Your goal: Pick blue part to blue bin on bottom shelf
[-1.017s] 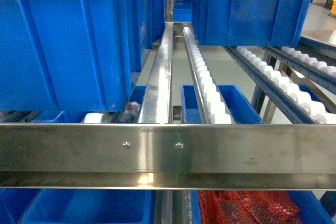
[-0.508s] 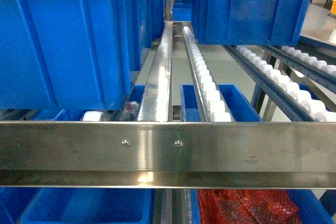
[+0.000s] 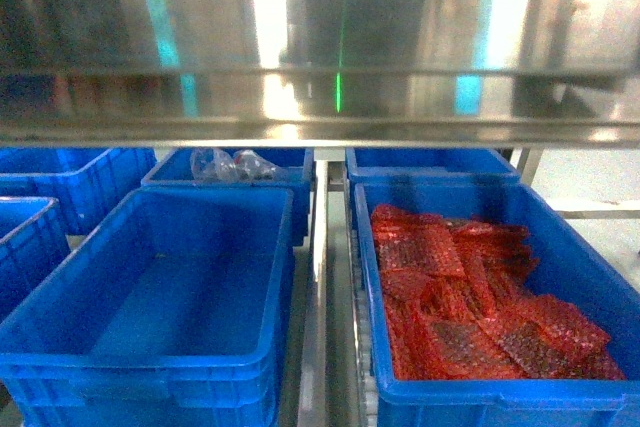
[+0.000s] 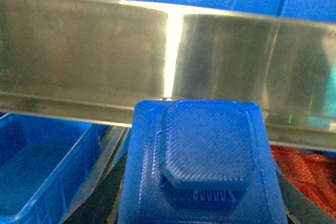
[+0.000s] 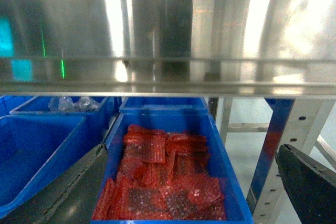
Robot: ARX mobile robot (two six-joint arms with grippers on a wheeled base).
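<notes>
Your head view is dropping from the upper roller tier to the bottom shelf (image 3: pixel 320 247), so the empty blue bin (image 3: pixel 150 347) is now showing near left. Your left gripper (image 4: pixel 202 203) is pinching the blue part (image 4: pixel 205 156); right gripper's state: open and empty.

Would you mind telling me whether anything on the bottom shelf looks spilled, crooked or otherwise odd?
Nothing stands out. The empty blue bin and the crate of red bubble-wrap packets sit squarely side by side, with nothing spilled.

That steel rail (image 3: pixel 320 97) hangs right over my way in; under it the blue bin (image 3: pixel 150 347) sits wide open.
</notes>
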